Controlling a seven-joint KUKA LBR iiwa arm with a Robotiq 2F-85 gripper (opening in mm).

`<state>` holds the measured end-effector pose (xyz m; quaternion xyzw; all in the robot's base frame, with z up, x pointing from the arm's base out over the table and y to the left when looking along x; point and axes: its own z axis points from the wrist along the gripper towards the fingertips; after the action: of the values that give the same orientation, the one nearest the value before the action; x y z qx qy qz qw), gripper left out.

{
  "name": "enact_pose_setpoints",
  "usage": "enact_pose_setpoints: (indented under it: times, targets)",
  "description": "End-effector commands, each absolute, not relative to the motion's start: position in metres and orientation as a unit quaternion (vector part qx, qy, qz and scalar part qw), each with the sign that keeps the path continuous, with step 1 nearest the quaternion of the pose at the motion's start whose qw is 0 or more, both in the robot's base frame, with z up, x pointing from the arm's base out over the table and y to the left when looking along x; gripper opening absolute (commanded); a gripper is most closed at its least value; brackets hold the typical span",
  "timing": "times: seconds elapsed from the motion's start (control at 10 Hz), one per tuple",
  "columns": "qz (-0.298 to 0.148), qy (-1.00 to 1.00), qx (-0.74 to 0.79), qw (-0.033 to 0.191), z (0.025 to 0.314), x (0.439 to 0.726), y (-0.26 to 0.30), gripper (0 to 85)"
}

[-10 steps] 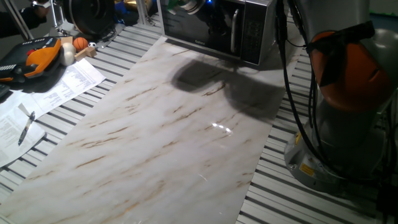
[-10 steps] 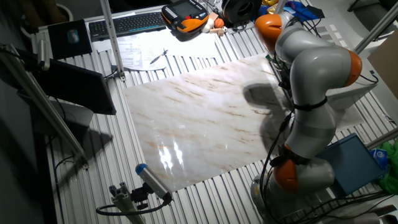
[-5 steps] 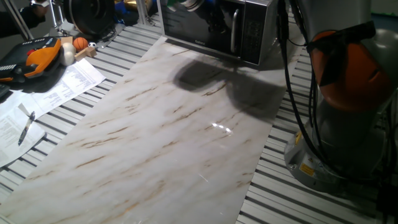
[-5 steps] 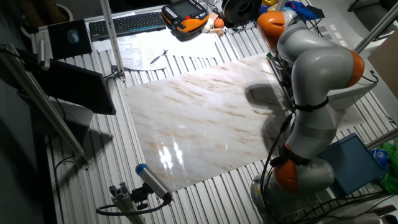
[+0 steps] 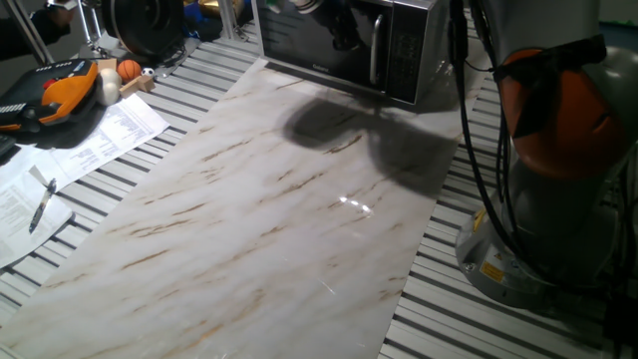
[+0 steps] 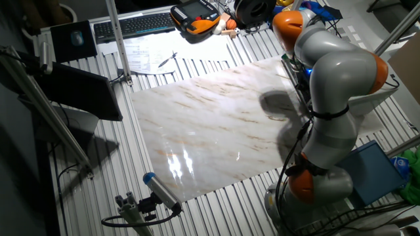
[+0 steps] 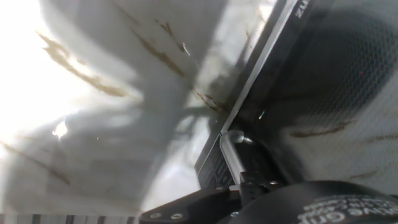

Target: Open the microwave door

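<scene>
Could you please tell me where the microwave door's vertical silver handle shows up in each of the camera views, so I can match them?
One fixed view: the handle stands near the top edge, right of centre, between the dark glass and the keypad.
The other fixed view: not visible; the arm blocks the microwave.
Hand view: the handle runs diagonally at lower centre, beside the door glass.
Shared landmark: the marble board.

One fixed view: low, near the marble slab (image 5: 269,189), facing the microwave (image 5: 349,45) at the far edge. Other fixed view: high, farther off, from an adjacent side, arm (image 6: 335,98) in front. Both share slab and arm. Hand view: very close against the microwave door (image 7: 336,93), slab beyond.
</scene>
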<state>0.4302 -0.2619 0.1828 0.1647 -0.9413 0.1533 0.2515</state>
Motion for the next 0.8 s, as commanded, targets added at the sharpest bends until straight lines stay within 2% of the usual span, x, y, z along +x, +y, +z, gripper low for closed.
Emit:
enact_pose_setpoints:
  times: [0.0, 0.4, 0.5, 0.7]
  targets:
    - [0.144, -0.942, 0.17, 0.251, 0.1828, 0.43, -0.2617, 0.0]
    - [0.134, -0.953, 0.132, 0.239, 0.1838, 0.4291, -0.2602, 0.0]
    - [0.119, -0.958, 0.1, 0.239, 0.1847, 0.4275, -0.2598, 0.0]
    - [0.111, -0.969, 0.028, 0.22, 0.1846, 0.4249, -0.2583, 0.0]
